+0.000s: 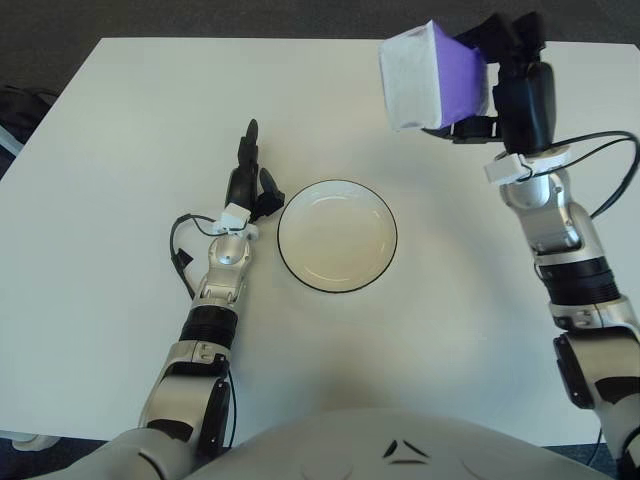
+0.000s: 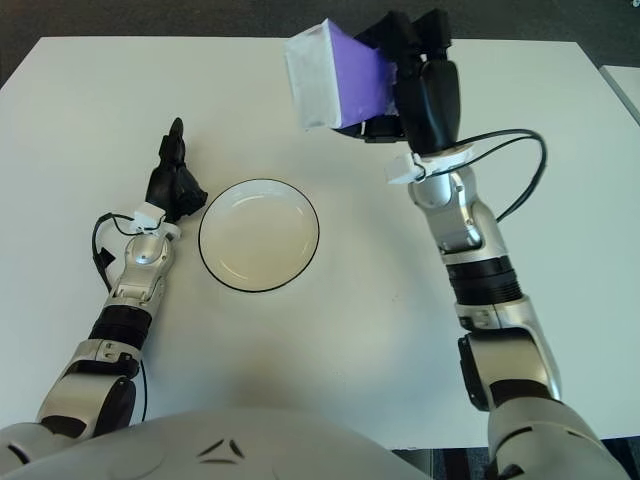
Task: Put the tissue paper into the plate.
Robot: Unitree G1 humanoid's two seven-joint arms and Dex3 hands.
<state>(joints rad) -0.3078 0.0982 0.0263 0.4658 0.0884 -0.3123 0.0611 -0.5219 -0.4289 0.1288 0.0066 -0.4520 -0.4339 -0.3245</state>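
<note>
Up above the white table [image 1: 120, 150], past the far right side of the plate [image 1: 337, 236], the robot's right hand [image 1: 505, 85] is holding the tissue paper [image 1: 432, 77]. It is a purple pack with a white end. The fingers are curled tight around the purple part, and the white end points toward the plate. The pack is up in the air and is not touching the table.

The plate is white with a thin dark rim. Nothing is in it.

The left hand [image 1: 248, 182] shows just beside the plate, on its left side. Its fingers are stretched out long and hold nothing. I cannot tell if it touches the plate's rim.

I think the robot is carrying the pack over to the plate now. To do it well, the hand should bring the pack right over the middle of the plate, not just the edge. Then it should go down low before the fingers let go. If it drops from high up, the pack might bounce or tip out. The pack looks big next to the plate, so it should lie flat.

Now let's count. I see one plate, one tissue pack, one table and two robot hands.
</note>
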